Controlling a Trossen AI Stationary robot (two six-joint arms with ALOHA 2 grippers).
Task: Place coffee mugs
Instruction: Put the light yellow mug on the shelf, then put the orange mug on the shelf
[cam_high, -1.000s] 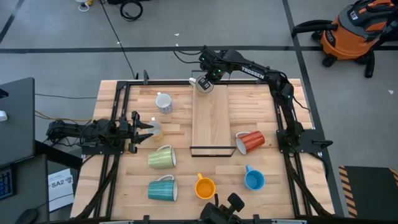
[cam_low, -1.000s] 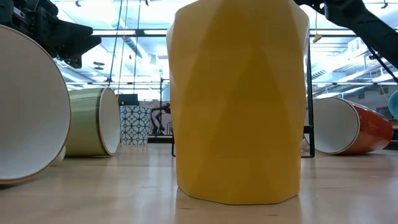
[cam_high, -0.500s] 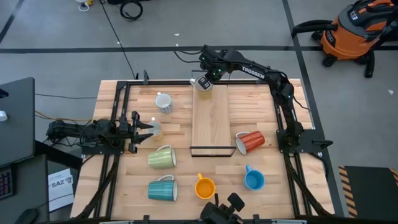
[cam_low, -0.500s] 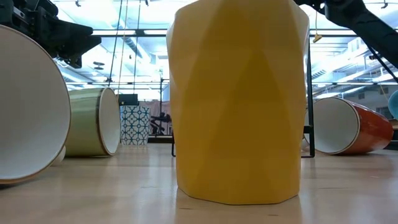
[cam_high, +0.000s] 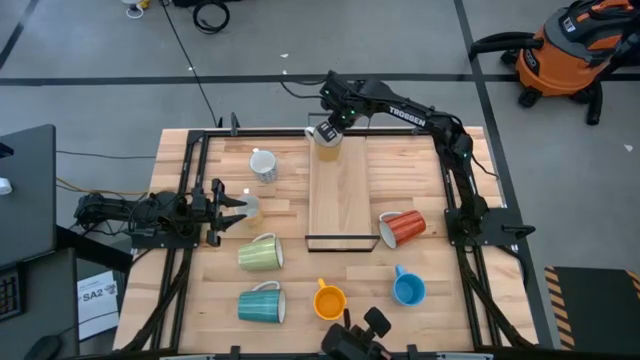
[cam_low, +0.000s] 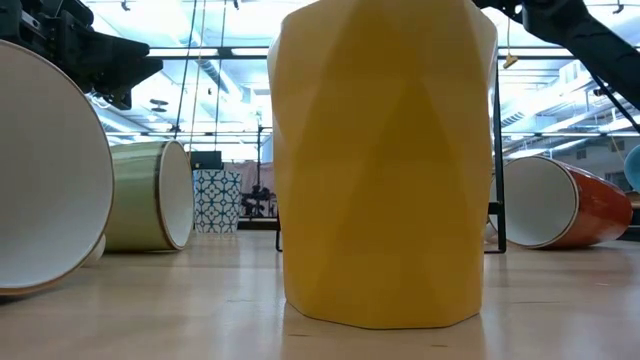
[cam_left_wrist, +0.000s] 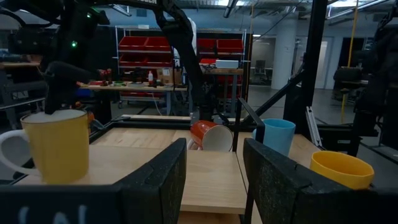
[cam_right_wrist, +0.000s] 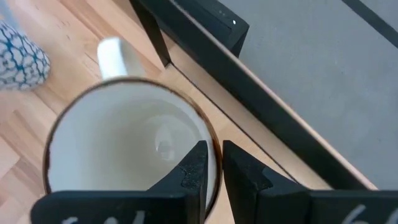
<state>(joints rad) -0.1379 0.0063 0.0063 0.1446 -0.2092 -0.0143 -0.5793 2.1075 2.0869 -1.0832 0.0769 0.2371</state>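
A tan-yellow mug (cam_high: 328, 149), white inside, stands upright on the far end of the wooden board (cam_high: 340, 200). My right gripper (cam_right_wrist: 213, 168) is over it, shut on its rim. My left gripper (cam_high: 235, 207) waits open at the table's left side. Around the board lie or stand more coffee mugs. A white blue-patterned one (cam_high: 263, 165) stands upright. A pale green one (cam_high: 260, 252), a teal one (cam_high: 261, 304) and a red-orange one (cam_high: 402, 228) lie on their sides. An orange one (cam_high: 329, 300) and a blue one (cam_high: 408, 289) stand upright. My right gripper has the mug's rim (cam_right_wrist: 215, 149) between its two fingers, one finger inside the cup and one outside, on the side away from the white handle (cam_right_wrist: 115, 55). The fingers come steeply from above. The mug stands upright, its base on the board (cam_left_wrist: 124, 168).
A black metal frame (cam_high: 205, 140) runs round the table's edges, and its far bar (cam_right_wrist: 249, 106) lies just beyond the mug. The near end of the board carries a thin black stand (cam_high: 340, 240). The board's middle is bare wood.
My right gripper has stayed over the board's far end. In the high view more of the tan-yellow mug's side shows beside it than a second ago.
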